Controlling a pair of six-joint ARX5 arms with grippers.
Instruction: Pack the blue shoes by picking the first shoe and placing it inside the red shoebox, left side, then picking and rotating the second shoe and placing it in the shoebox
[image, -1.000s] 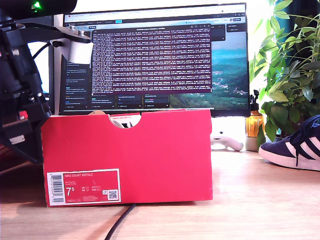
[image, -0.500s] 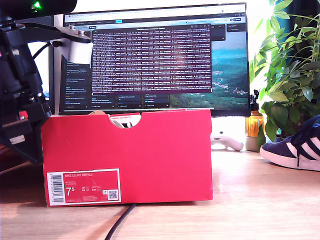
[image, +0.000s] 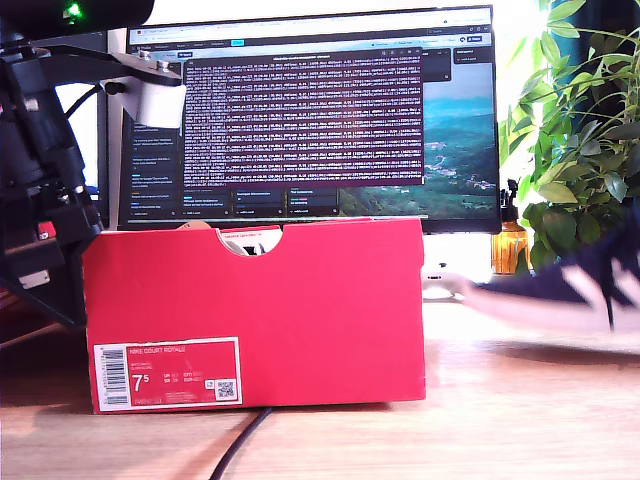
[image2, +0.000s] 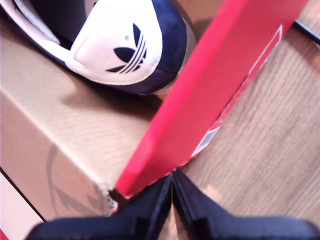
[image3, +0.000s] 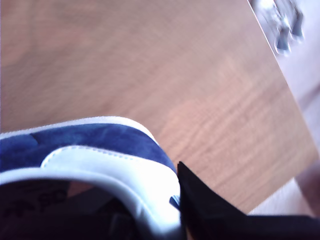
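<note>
My first claw (image2: 172, 182) is pinched shut above the red shoebox (image: 300, 300) corner; one blue shoe (image2: 125, 45) lies inside, heel tab up. My second claw (image3: 175, 210) grips the other shoe (image3: 100, 150) at its heel (blurred at the exterior view's right) over the worktop (image: 520, 400).

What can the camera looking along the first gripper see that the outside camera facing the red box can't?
Only the first wrist view shows the inside of the red shoebox: a blue shoe already lies in it on the brown cardboard, white heel tab showing, and my first gripper hangs shut over the box's corner. Only the exterior view shows the monitor, the plant and a blurred second shoe at that view's right. Both show the red box wall, its white label and the wooden table.
</note>
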